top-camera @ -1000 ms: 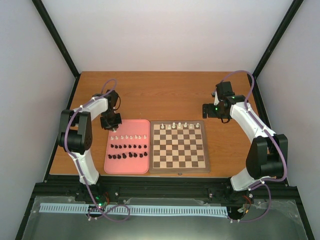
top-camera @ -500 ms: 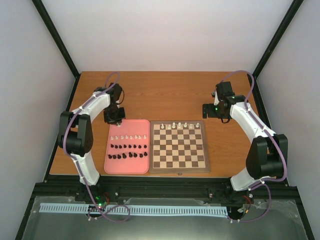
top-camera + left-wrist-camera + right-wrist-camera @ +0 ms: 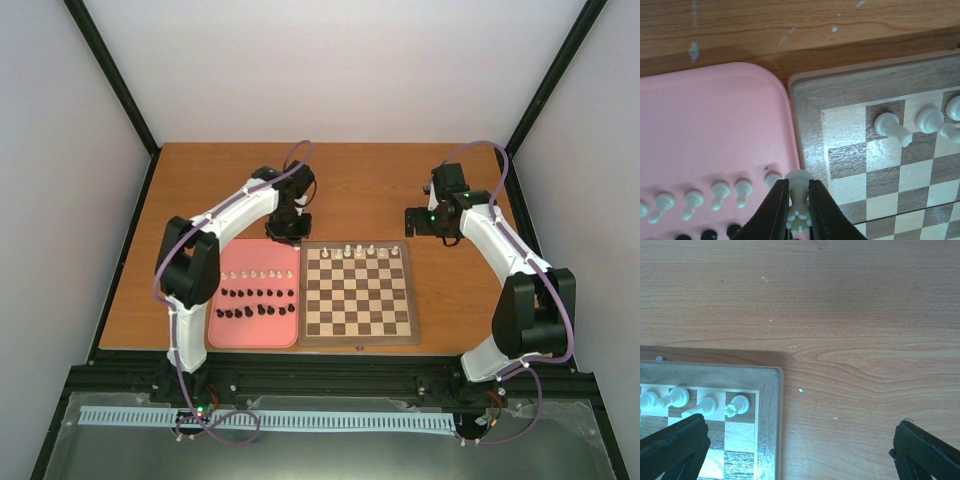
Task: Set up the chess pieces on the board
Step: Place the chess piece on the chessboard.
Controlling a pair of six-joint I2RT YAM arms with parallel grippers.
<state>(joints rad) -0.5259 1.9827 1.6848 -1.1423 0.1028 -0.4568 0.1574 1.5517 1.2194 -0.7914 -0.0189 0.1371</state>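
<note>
Left fingers clenched on a white chess piece, its middle hidden between them, over the edge of the pink tray beside the board. Right fingers released, spread wide, cropped at the frame corners.

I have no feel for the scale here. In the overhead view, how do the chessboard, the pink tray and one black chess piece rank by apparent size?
Largest to smallest:
1. chessboard, clearly wider than the tray
2. pink tray, about equally deep but narrower
3. black chess piece, tiny, smaller than one board square
</note>
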